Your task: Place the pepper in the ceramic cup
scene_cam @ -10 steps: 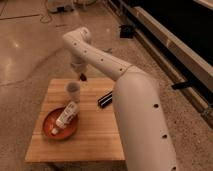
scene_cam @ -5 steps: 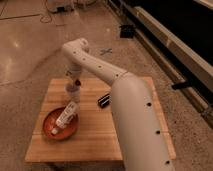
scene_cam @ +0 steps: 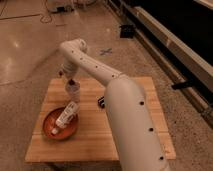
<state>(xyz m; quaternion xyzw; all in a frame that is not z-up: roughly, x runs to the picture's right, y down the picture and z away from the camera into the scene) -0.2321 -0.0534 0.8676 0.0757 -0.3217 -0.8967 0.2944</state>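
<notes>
Robot arm (scene_cam: 95, 70) reaches over the wooden desk (scene_cam: 90, 145) from the near right, elbow up high at the back, wrist bent down twd the desk's back-left part. Gripper (scene_cam: 70, 79) hangs just above the cup (scene_cam: 73, 92), pointing down at its mouth. Fingers look pinched narrow on the pepper (scene_cam: 71, 82), a tiny dark-red bit at the tip, right over the cup's opening and v. close to the rim; can't tell if it's touching the rim or not. Cup stands upright on the desk, pale, no handle seen. Just in front of it, nearer the left-front corner, sits a wide reddish-brown bowl (scene_cam: 48, 120) w/ a white tube (scene_cam: 66, 114) lying tilted inside, its pale end low at the front of the bowl. Small dark object (scene_cam: 101, 103) lies on the desk beside the arm, approx. mid-desk, apart from cup and bowl. Blue X mark (scene_cam: 106, 51) on the floor behind the desk.
</notes>
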